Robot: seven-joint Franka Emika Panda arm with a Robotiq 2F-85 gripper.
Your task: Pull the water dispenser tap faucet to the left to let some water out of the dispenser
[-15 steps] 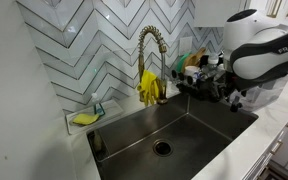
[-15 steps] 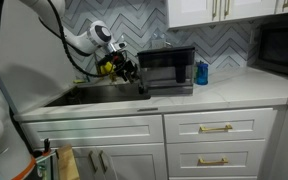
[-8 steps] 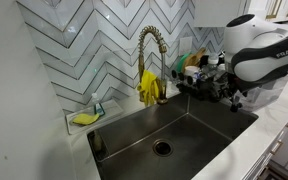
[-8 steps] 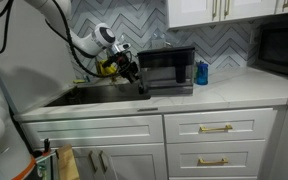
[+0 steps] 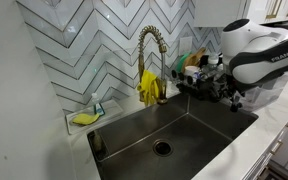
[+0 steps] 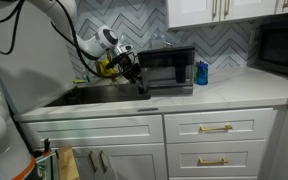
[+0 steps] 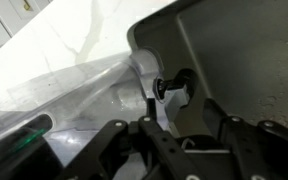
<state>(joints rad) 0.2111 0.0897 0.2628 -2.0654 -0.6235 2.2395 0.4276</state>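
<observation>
The gold spring faucet (image 5: 150, 52) stands behind the steel sink (image 5: 134, 130), with yellow gloves (image 5: 149, 88) hung on it. In the wrist view a small black tap knob on a pale stem (image 7: 172, 87) sits at the sink's rim, just ahead of my gripper (image 7: 174, 135). The fingers stand apart on either side of it and hold nothing. In both exterior views the gripper (image 5: 227, 92) (image 6: 139, 82) hangs over the sink's edge, next to the dish rack; the small tap itself is hidden there.
A dish rack with items (image 5: 196, 68) stands behind the gripper. A yellow sponge in a tray (image 5: 84, 118) lies at the sink's far corner. A microwave (image 6: 166, 68) and a blue bottle (image 6: 201, 72) stand on the white counter (image 6: 224, 95).
The upper arm has shifted slightly in both exterior views. The gripper stays at nearly the same place by the sink's edge.
</observation>
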